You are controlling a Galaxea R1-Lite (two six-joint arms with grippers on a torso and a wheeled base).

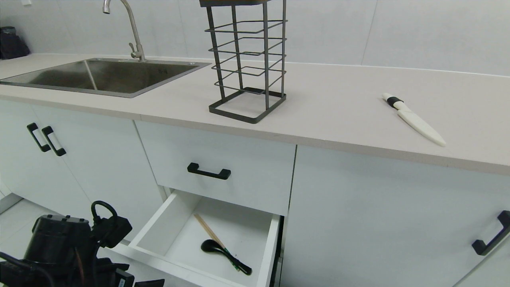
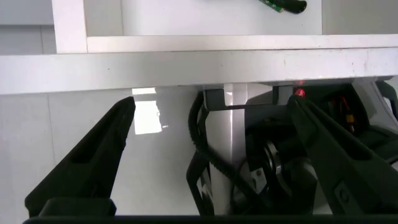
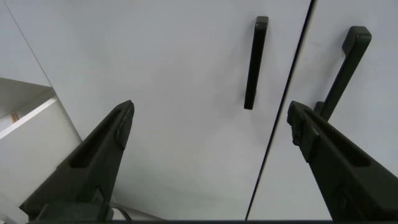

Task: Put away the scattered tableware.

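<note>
A white knife [image 1: 414,119] with a black band lies on the counter at the right. Below the counter, the lower drawer [image 1: 159,219] stands open, holding wooden chopsticks [image 1: 207,229] and a black spoon [image 1: 225,251]. My left gripper [image 2: 211,102] is open and holds nothing. It sits low in front of the drawer's white front rim [image 2: 186,62], and the spoon's tip [image 2: 283,5] shows beyond it. My right gripper [image 3: 210,111] is open too, with nothing between its fingers, facing white cabinet doors.
A black wire rack [image 1: 249,67] stands mid-counter. The steel sink [image 1: 99,75] with its tap is at the far left. The shut upper drawer has a black handle [image 1: 208,172]. Two black door handles [image 3: 255,62] face the right gripper.
</note>
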